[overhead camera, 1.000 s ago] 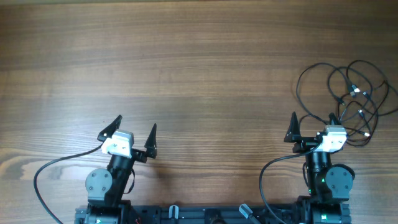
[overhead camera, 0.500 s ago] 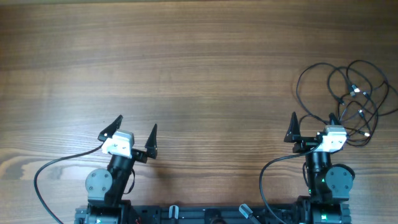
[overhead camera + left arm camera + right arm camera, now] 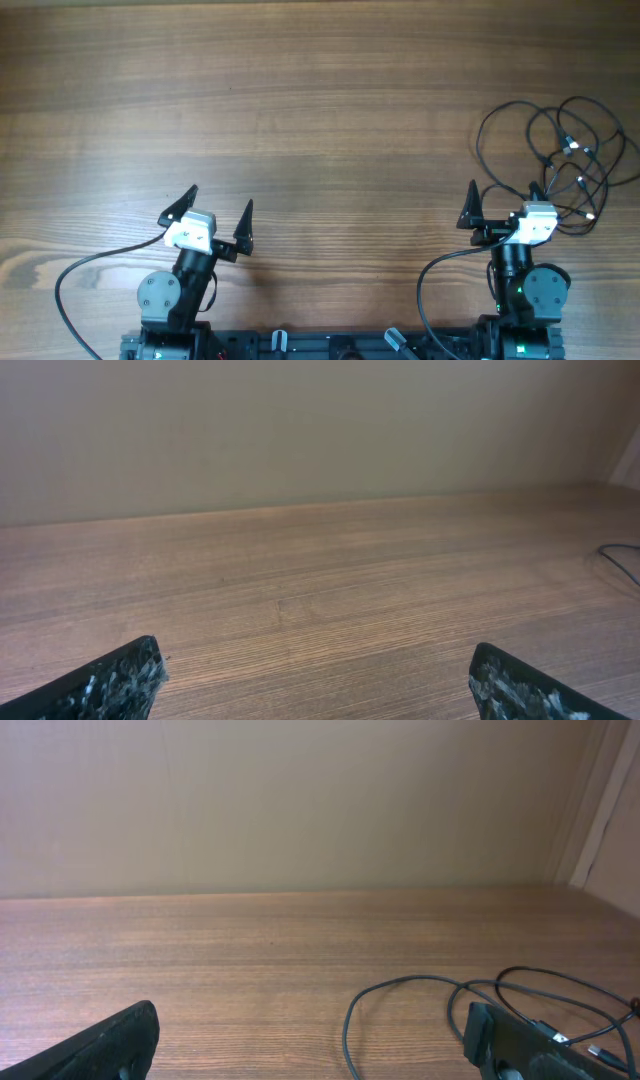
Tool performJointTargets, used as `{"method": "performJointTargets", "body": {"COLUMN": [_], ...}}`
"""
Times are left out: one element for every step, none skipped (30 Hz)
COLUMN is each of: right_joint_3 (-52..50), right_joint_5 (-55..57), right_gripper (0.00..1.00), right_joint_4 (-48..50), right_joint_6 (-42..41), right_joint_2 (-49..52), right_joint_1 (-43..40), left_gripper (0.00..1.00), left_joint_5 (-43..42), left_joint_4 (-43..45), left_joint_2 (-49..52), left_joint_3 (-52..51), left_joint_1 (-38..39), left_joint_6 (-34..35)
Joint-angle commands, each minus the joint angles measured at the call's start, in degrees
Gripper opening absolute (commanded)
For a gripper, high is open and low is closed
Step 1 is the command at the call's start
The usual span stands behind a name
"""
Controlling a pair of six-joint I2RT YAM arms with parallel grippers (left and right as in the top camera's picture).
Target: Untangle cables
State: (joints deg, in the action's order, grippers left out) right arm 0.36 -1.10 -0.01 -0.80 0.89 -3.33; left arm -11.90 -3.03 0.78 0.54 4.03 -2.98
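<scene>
The cables [image 3: 560, 155] are thin black cords with small silvery tips, lying in loose tangled loops at the table's right side. In the right wrist view their loops [image 3: 420, 992] curve across the wood just ahead of my right finger. My right gripper [image 3: 503, 205] is open and empty, its right finger at the near edge of the loops; it also shows in the right wrist view [image 3: 312, 1038]. My left gripper [image 3: 218, 212] is open and empty at the front left, far from the cables. A cord end [image 3: 622, 558] shows at the right edge of the left wrist view.
The wooden table [image 3: 300, 120] spreads out ahead of both grippers. A beige wall [image 3: 300, 800] stands behind its far edge. Thicker black arm cables [image 3: 90, 270] trail at the front by the arm bases.
</scene>
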Motion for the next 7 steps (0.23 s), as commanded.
{"method": "performJointTargets", "body": {"right_joint_3": [-0.07,-0.07,-0.07,-0.07,-0.07,-0.07,-0.07], "right_joint_5": [-0.68,-0.68,-0.68,-0.68,-0.68,-0.68,-0.68], "right_gripper": [1.00,1.00,1.00,1.00,0.99,1.00,1.00], "right_joint_4": [0.24,0.24,0.24,0.24,0.24,0.22,0.22], "right_joint_6": [0.63,0.66,0.63,0.63,0.63,0.66,0.66], "right_joint_2": [-0.61,-0.61,-0.61,-0.61,-0.61,-0.61,-0.61], "right_joint_1": [-0.28,-0.28,-0.28,-0.28,-0.28,-0.28,-0.28], "left_gripper": [1.00,1.00,1.00,1.00,1.00,1.00,1.00], "left_joint_5": [-1.11,-1.11,-1.14,-1.11,-1.14,-1.11,-1.11], "left_joint_4": [-0.26,-0.26,-0.26,-0.26,-0.26,-0.26,-0.26], "left_joint_2": [-0.50,-0.50,-0.50,-0.50,-0.50,-0.50,-0.50], "left_joint_3": [-0.22,-0.20,-0.22,-0.22,-0.22,-0.22,-0.20], "left_joint_1": [0.26,0.26,0.26,0.26,0.26,0.26,0.26], "left_joint_6": [-1.09,-1.09,-1.09,-1.09,-1.09,-1.09,-1.09]}}
